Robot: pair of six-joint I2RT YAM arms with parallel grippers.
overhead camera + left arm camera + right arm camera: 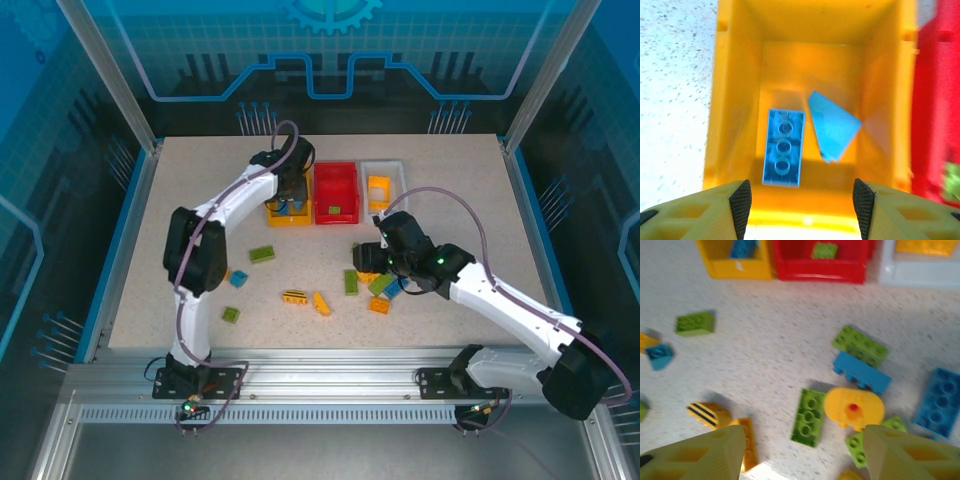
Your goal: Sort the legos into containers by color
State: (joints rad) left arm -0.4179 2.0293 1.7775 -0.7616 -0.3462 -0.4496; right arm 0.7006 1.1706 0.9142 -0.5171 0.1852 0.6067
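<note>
Three bins are set in a row at the far side of the table. Just left of the middle bin, the left bin holds a long brick with a wedge piece to its right. One brick lies in the middle bin. Just right of it, the right bin holds a plate. Loose bricks are scattered nearer than the middle bin, mostly to its right.

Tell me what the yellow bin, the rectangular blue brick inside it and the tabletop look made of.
The yellow bin: moulded plastic, smooth and slightly glossy, with soft highlights on its walls. The rectangular blue brick: hard plastic, likely, with crisp edges and even colour. The tabletop: pale, speckled and matte; laminate or stone-look composite, can't tell which.
</note>
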